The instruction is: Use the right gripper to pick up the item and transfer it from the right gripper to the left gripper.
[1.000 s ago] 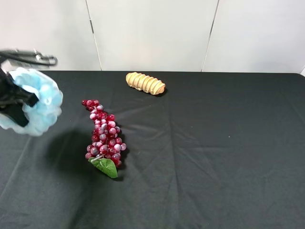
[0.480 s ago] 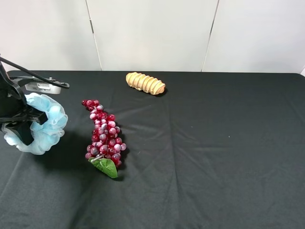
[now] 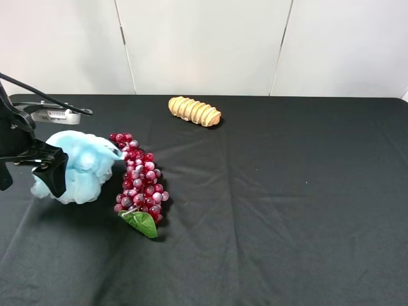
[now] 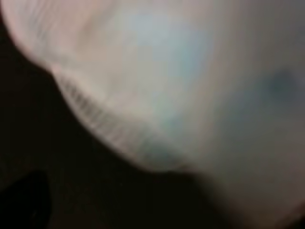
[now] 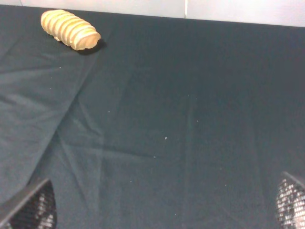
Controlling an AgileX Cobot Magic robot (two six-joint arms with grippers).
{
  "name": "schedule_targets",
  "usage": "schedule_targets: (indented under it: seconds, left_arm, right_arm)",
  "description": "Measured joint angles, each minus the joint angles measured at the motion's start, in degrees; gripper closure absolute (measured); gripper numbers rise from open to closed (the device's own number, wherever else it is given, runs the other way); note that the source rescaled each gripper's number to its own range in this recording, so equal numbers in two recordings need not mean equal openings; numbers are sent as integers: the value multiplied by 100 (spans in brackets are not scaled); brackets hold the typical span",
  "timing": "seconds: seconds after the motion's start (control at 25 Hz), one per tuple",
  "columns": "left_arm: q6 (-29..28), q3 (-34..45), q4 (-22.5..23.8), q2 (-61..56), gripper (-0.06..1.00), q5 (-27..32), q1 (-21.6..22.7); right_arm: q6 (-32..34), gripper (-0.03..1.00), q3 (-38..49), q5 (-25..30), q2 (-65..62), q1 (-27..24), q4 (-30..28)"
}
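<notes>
Even, bright overhead light is seen in the high view; soft shadows are cast beneath the pouf and beside the grape bunch on the dark worktop; no glare is noted. The left wrist view is wholly blurred and dim at its edges; the right wrist view is sharp, slightly muted.

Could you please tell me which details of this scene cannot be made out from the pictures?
- Left gripper jaws: exterior high view, hidden by the bath pouf; open or shut unclear.
- Left wrist view: pouf fills it as pale blur.
- Right gripper: exterior view lacks it; right wrist view shows only fingertips at the edge.
</notes>
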Motion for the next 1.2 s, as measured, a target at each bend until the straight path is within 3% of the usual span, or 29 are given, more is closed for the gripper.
schedule_targets:
  seconds: [0.32,0.6,1.2]
  left_arm:
    - [-66,-733,0,0,-5,1159,0]
    - [-182,-1259,0,-607,-6,1187,0]
    - [-192,-1281,6,-4118,-6,1225,0]
  right_arm:
    - [0,-3,0,0,0,0,0]
    - [0,-3,0,0,0,0,0]
    - [0,-3,0,1,0,0,0]
